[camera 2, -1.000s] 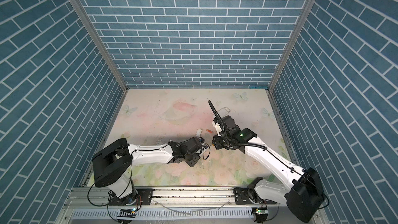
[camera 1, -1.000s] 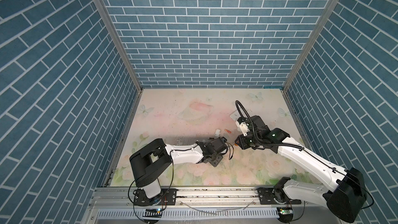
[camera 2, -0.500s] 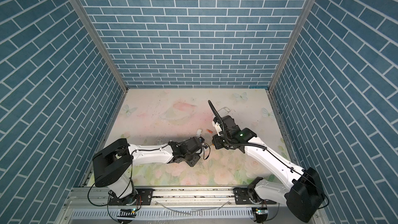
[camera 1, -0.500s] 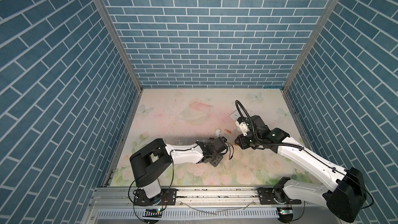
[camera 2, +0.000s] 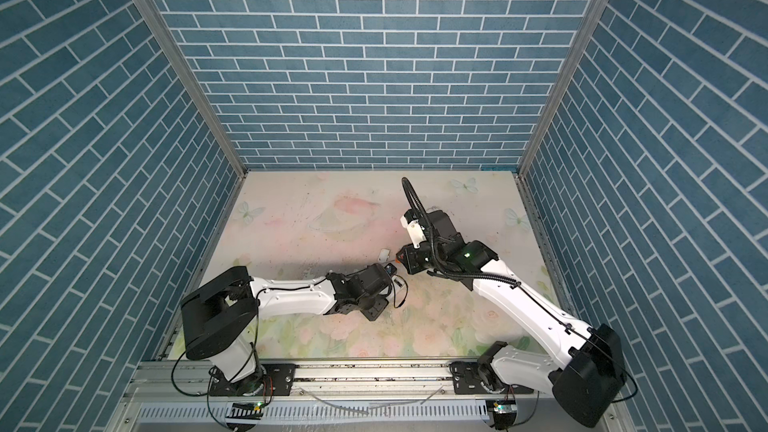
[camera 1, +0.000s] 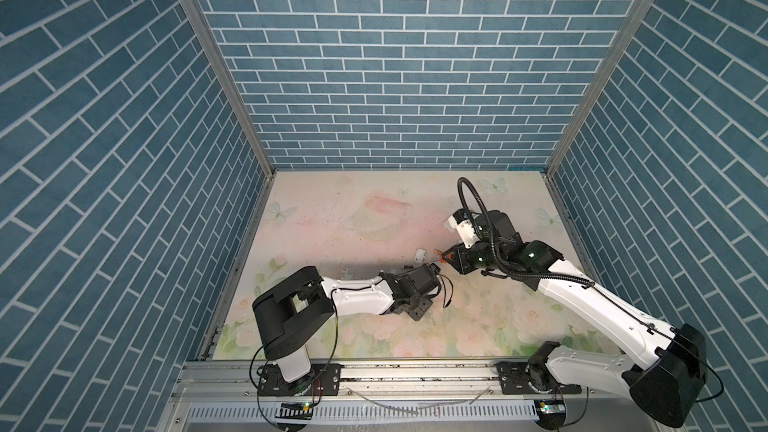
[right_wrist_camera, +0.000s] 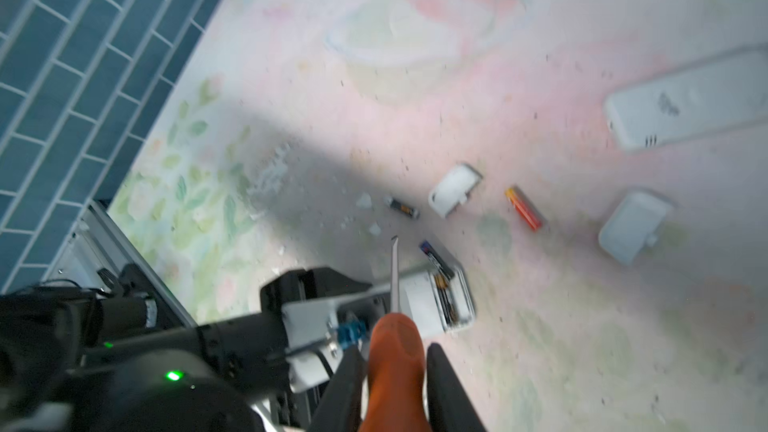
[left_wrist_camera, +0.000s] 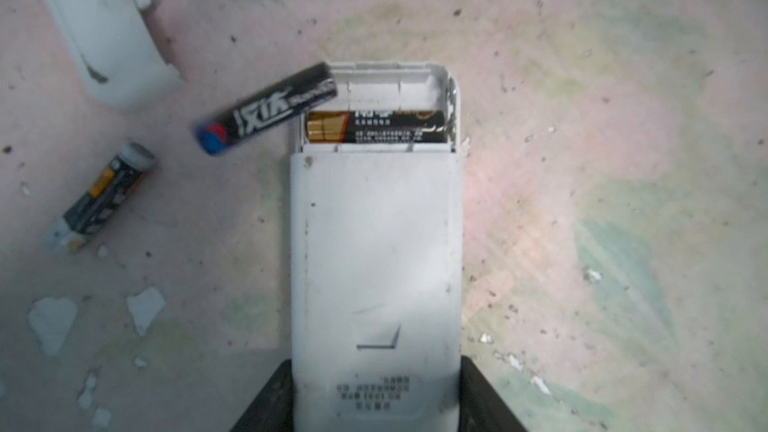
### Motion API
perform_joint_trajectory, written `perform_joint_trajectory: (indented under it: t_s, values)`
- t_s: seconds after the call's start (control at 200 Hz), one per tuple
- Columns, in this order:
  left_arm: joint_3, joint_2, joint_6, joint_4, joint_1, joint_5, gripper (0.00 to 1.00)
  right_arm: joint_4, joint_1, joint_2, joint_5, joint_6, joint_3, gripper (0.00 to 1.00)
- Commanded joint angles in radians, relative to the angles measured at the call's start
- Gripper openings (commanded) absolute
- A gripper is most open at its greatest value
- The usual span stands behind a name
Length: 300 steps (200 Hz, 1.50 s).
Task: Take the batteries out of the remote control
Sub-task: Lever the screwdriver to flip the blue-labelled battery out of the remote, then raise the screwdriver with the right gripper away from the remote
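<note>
While left gripper (left_wrist_camera: 375, 403) clamps remote (left_wrist_camera: 374, 243), black battery (left_wrist_camera: 266, 108), white Chinese lettering

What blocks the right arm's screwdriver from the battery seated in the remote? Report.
Probably reachable; nothing blocks it. The seated battery lies exposed in the remote held by the left gripper, and the screwdriver in the right gripper points beside it. The blue-ended battery leans off one corner.

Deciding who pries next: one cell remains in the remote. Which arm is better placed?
Probably right: the right end effector grips the screwdriver, tip near the seated battery; the left end effector clamps the remote.
</note>
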Motion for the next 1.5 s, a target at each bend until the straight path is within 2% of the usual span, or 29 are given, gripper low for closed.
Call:
perform_joint_trajectory:
  t_s: [0.0, 0.225, 0.41, 0.625, 0.76, 0.855, 1.0, 1.265, 1.4, 1.495]
  values:
    - [-0.067, 0.124, 0.017, -0.074, -0.019, 0.128, 0.32, 0.075, 0.003, 0.007, -0.023, -0.027, 0.046, 0.0]
    - [-0.071, 0.118, 0.018, -0.08, -0.02, 0.118, 0.32, 0.017, 0.0, 0.029, 0.033, -0.03, 0.055, 0.0]
    - [-0.062, 0.104, 0.043, -0.099, -0.019, 0.087, 0.32, -0.167, -0.035, 0.087, 0.135, -0.008, 0.153, 0.0]
    - [-0.036, 0.102, 0.158, -0.104, -0.019, -0.005, 0.31, -0.408, -0.155, 0.098, 0.102, -0.023, 0.295, 0.0]
    - [-0.001, 0.129, 0.194, -0.115, -0.02, -0.075, 0.3, -0.607, -0.248, 0.163, 0.056, 0.039, 0.42, 0.0]
    - [0.014, 0.144, 0.206, -0.09, -0.02, -0.095, 0.29, -0.724, -0.276, 0.208, 0.028, 0.049, 0.489, 0.0]
    - [0.055, 0.16, 0.254, -0.096, -0.019, -0.118, 0.28, -0.793, -0.311, 0.223, 0.019, 0.025, 0.509, 0.0]
    - [0.079, 0.165, 0.269, -0.11, -0.02, -0.141, 0.27, -0.807, -0.473, 0.207, -0.09, 0.223, 0.405, 0.0]
    - [0.076, 0.161, 0.271, -0.101, -0.019, -0.154, 0.27, -0.864, -0.549, 0.205, -0.117, 0.37, 0.422, 0.0]
    - [0.067, 0.152, 0.273, -0.086, -0.024, -0.159, 0.27, -0.848, -0.562, 0.213, -0.138, 0.487, 0.444, 0.0]
